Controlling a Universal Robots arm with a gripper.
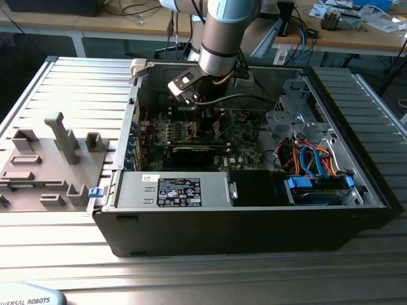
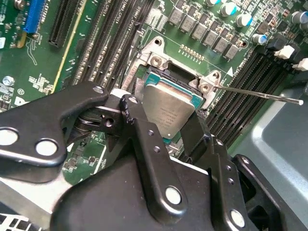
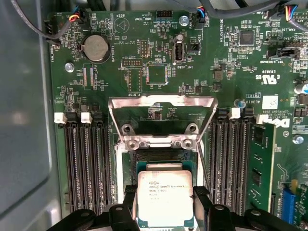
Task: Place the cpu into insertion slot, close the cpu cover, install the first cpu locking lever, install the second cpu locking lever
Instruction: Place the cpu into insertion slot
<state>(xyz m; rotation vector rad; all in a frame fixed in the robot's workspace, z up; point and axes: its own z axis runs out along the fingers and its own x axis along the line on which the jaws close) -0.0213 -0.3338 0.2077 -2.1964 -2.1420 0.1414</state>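
The cpu (image 3: 165,198), a small square chip with a silver-grey top, hangs low over the insertion slot (image 3: 163,155), whose dark socket shows just beyond the chip. My gripper (image 3: 165,195) is shut on the cpu, one black finger (image 3: 129,202) on each side edge. In the second wrist view the cpu (image 2: 168,108) sits between the fingers (image 2: 137,120) over the slot (image 2: 173,72). The cpu cover (image 3: 161,102), a thin silver frame, stands swung open past the slot. A thin locking lever (image 2: 260,94) sticks out sideways, unlatched. In the exterior view the gripper (image 1: 202,124) reaches down into the computer case.
Black memory slots (image 3: 89,163) flank the socket, and a green memory stick (image 3: 260,163) stands in one. A black card (image 1: 191,152), a power supply (image 1: 178,190) and cables (image 1: 311,159) crowd the case. A grey fixture tray (image 1: 44,165) lies at the exterior view's left.
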